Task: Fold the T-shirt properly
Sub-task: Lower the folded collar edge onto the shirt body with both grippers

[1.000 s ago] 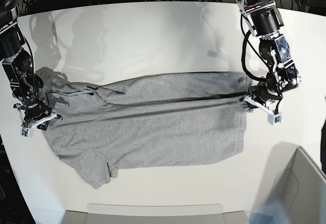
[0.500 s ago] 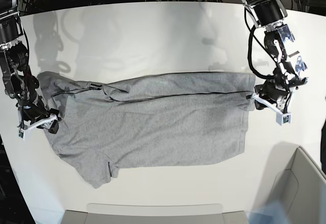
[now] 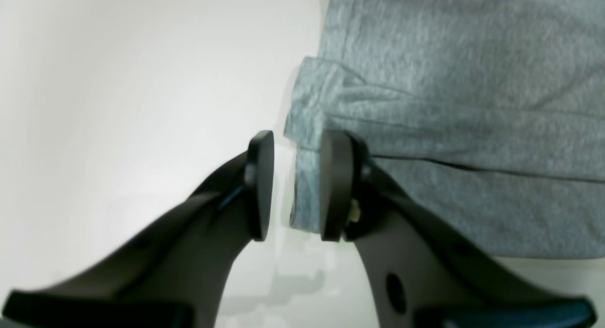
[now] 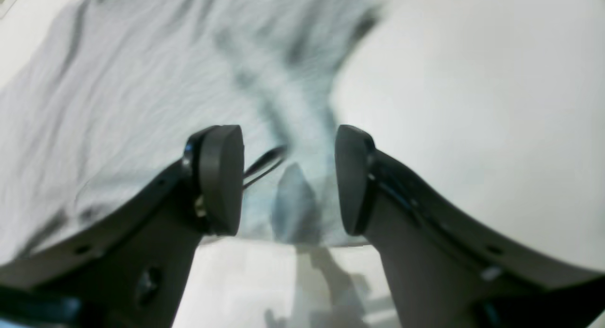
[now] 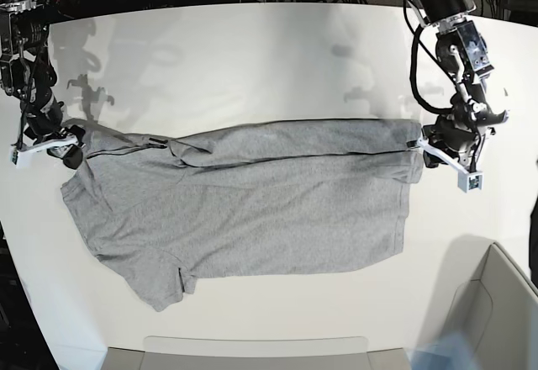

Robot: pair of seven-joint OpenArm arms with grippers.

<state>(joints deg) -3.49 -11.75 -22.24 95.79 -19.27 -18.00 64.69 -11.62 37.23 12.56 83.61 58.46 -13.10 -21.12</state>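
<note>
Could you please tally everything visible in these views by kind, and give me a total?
T-shirt: 1
Table: 1
Claws: 2, the left claw and the right claw
Grey bins: 2, the near-edge bin and the corner bin
Total: 6

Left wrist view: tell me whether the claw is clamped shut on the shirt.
No. The left claw stands with its pads apart, and the grey shirt lies on the table below the claw, squeezed by neither pad.
</note>
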